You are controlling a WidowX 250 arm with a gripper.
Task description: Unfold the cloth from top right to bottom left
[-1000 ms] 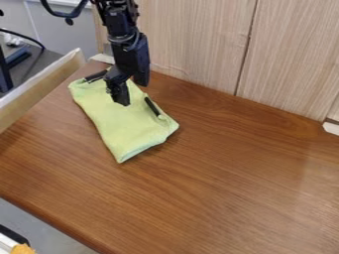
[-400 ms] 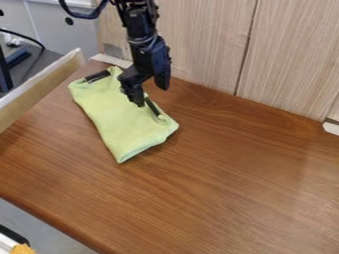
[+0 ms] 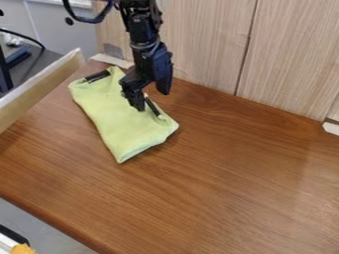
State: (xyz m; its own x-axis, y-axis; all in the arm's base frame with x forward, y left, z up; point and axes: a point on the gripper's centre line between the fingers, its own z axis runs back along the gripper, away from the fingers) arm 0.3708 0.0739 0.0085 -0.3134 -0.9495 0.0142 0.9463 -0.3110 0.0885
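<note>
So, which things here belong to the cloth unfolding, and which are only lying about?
Belong to the job:
yellow-green cloth
claw, at the cloth

Just lying about:
black cable, upper left
orange item, lower left
perhaps the two black strips on the cloth

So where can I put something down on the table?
The table has bare wood right of the cloth, out to the pale wall panels, and below it to the front edge. It's crowded where the gripper hangs over the cloth.
</note>
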